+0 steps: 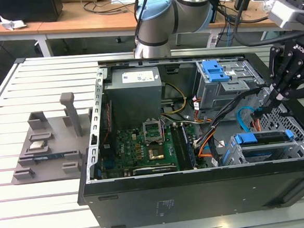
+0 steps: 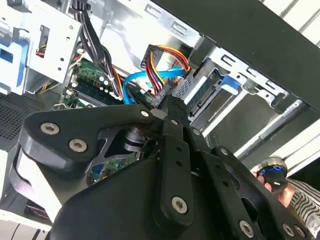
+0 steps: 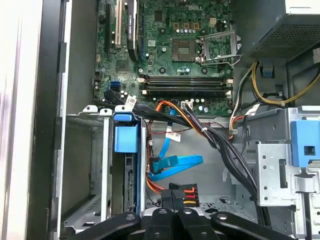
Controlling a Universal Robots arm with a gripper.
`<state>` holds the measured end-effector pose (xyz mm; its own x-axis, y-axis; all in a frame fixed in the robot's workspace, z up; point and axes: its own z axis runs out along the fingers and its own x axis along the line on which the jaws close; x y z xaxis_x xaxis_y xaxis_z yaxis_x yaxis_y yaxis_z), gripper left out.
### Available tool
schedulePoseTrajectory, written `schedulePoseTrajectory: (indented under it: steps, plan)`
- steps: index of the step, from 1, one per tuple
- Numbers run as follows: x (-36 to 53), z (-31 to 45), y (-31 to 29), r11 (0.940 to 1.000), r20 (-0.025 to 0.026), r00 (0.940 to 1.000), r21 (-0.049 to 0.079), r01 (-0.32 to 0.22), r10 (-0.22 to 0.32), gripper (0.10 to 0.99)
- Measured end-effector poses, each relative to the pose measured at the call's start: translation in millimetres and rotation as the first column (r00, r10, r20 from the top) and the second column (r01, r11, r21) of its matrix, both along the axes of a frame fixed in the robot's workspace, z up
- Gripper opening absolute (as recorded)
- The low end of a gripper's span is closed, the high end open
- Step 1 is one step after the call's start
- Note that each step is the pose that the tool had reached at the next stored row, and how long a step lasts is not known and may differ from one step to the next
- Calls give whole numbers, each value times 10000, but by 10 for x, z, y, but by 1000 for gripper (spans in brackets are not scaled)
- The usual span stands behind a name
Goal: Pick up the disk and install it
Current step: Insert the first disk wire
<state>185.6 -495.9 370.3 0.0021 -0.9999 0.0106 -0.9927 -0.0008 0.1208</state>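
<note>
As I see it, the case (image 1: 199, 194) lies open on a slatted white table (image 1: 15, 92), desks (image 1: 83, 22) behind; the disk (image 3: 125, 137) sits in a cage slot; the gripper (image 3: 175, 199) pinches a wired connector (image 3: 184, 191) nearby.

Robotics lab or electronics workshop. Evidence: opened computer case (image 1: 197, 158) on a slatted metal bench (image 1: 35, 91); cable-strewn desks (image 1: 83, 22) along the exterior view's upper edge; grey parts fixture (image 1: 50, 144) at left.
</note>
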Motion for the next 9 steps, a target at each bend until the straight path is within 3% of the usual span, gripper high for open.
schedulePoseTrajectory:
  steps: [5,7,8,9]
  plan:
    - [1,-4,3,10000,0,10000,-2,-2,2,106]
    - [1,-5,3,10000,0,10000,-1,-1,1,235]
    - [1,-5,3,10000,0,10000,-1,-2,2,235]
    - [1,-5,3,10000,0,10000,0,-1,1,302]
